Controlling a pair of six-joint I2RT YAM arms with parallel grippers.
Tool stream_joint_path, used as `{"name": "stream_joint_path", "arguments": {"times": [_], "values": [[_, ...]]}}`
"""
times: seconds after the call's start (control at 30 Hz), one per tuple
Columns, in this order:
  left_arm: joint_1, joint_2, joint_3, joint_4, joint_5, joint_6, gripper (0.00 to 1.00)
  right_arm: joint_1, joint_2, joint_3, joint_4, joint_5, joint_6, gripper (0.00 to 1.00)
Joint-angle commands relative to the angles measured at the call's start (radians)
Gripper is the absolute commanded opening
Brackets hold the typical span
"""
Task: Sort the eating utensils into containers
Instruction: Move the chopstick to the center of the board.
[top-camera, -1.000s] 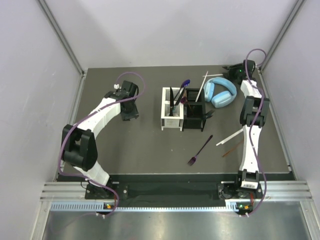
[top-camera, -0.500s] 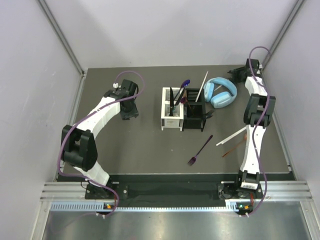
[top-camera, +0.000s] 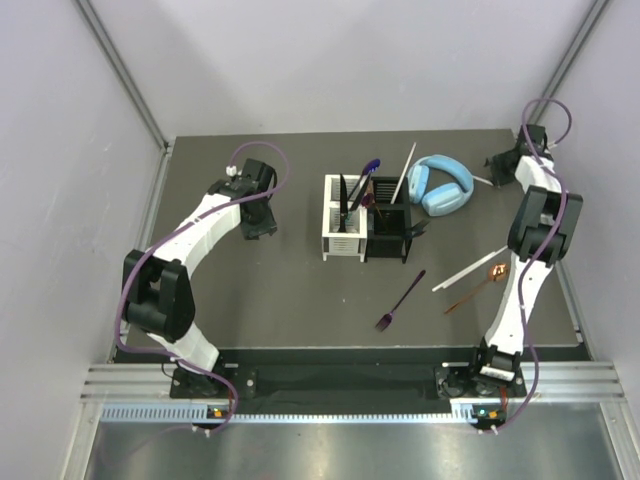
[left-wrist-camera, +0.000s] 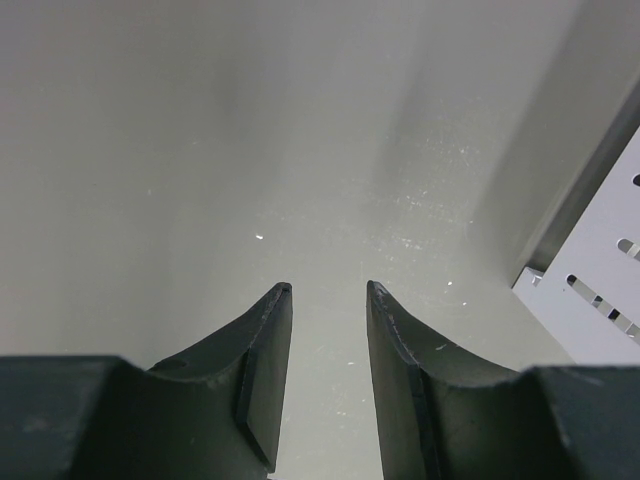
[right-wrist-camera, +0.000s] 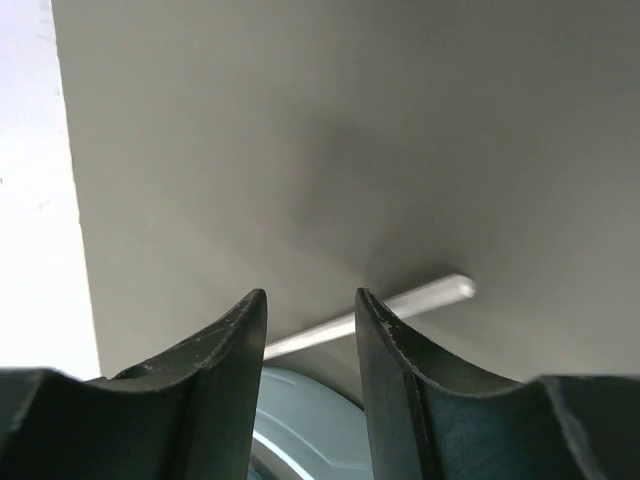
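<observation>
The right hand (right-wrist-camera: 310, 300) hangs open and empty over a white stick (right-wrist-camera: 410, 295) by the blue headphones (top-camera: 440, 185), I think to grab it. The left hand (left-wrist-camera: 328, 290) sits open near the white box (top-camera: 342, 250).

You have two containers: one white caddy (top-camera: 343, 248) and one black caddy (top-camera: 386, 250). One pair of headphones (top-camera: 441, 186) sits at their 2 o'clock. Three utensils lie loose toward 4 o'clock: one purple fork (top-camera: 400, 300), one white stick (top-camera: 463, 274) and one copper spoon (top-camera: 472, 292).

Light-blue headphones (top-camera: 441, 185) flat on dark table (top-camera: 270, 290), far right; pale walls (top-camera: 330, 60) on three sides.
</observation>
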Motion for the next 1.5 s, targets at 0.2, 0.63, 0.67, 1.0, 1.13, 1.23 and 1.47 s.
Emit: {"name": "stream_joint_path", "arguments": {"times": [0.2, 0.63, 0.67, 1.0, 1.13, 1.23, 1.47], "values": [[0.006, -0.007, 0.013, 0.038, -0.005, 0.026, 0.41, 0.012, -0.259, -0.198, -0.073, 0.016, -0.216, 0.42], [0.006, -0.039, -0.055, 0.057, 0.0, 0.035, 0.4, -0.018, -0.033, 0.406, -0.331, -0.125, -0.362, 0.49], [0.006, -0.041, -0.058, 0.058, -0.001, 0.034, 0.4, -0.037, -0.004, 0.395, -0.32, -0.166, -0.305, 0.49], [0.006, -0.01, -0.035, 0.049, 0.001, 0.02, 0.4, -0.017, 0.058, 0.208, -0.11, -0.301, -0.193, 0.48], [0.006, -0.009, -0.039, 0.048, -0.005, 0.015, 0.4, -0.012, 0.058, 0.161, -0.09, -0.306, -0.201, 0.48], [0.006, -0.009, -0.05, 0.049, -0.004, 0.014, 0.4, -0.012, 0.07, 0.141, -0.088, -0.308, -0.201, 0.48], [0.006, 0.005, -0.042, 0.049, -0.004, 0.021, 0.4, -0.012, 0.023, 0.056, -0.042, -0.327, -0.207, 0.47]]}}
